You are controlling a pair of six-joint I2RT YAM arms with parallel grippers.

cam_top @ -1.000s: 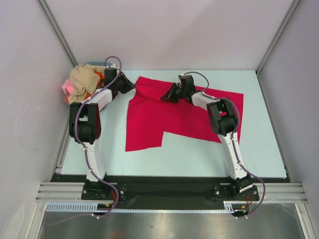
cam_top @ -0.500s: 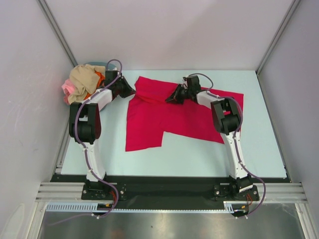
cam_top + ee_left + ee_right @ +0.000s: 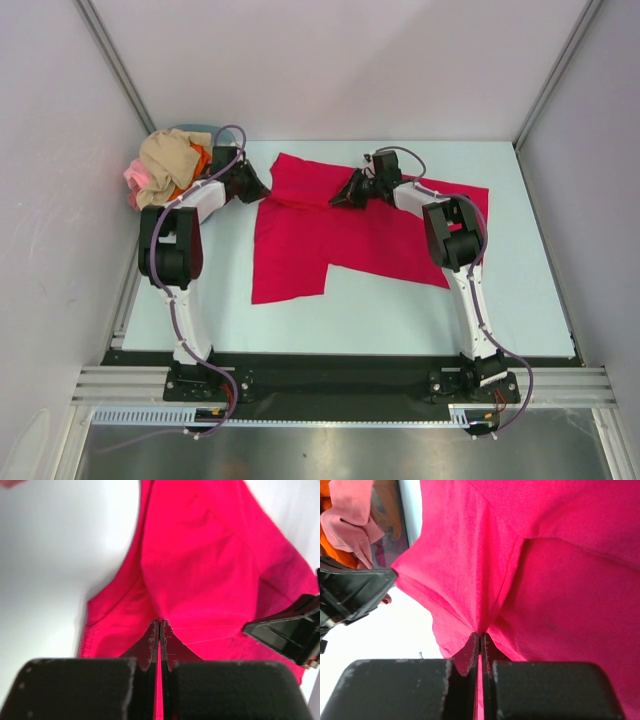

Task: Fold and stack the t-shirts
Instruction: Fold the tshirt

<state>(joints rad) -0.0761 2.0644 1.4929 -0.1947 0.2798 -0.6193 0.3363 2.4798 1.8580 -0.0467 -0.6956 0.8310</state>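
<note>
A crimson-red t-shirt (image 3: 350,235) lies spread on the pale table, partly folded. My left gripper (image 3: 262,192) is shut on its far left edge; in the left wrist view the jaws (image 3: 159,625) pinch red cloth (image 3: 210,575). My right gripper (image 3: 338,198) is shut on the cloth near the shirt's far middle; the right wrist view shows its jaws (image 3: 480,636) pinching a fold of the red cloth (image 3: 560,580). A heap of beige, pale pink and orange t-shirts (image 3: 165,165) sits at the far left corner, and shows in the right wrist view (image 3: 350,522).
The table (image 3: 520,300) is walled by white panels at the back and both sides. A metal frame rail (image 3: 330,385) runs along the near edge by the arm bases. A light-blue edge (image 3: 190,129) shows behind the heap.
The left gripper has lowered and shifted slightly toward the near side along the shirt's left edge. The right gripper has barely moved, holding a fold of red cloth.
</note>
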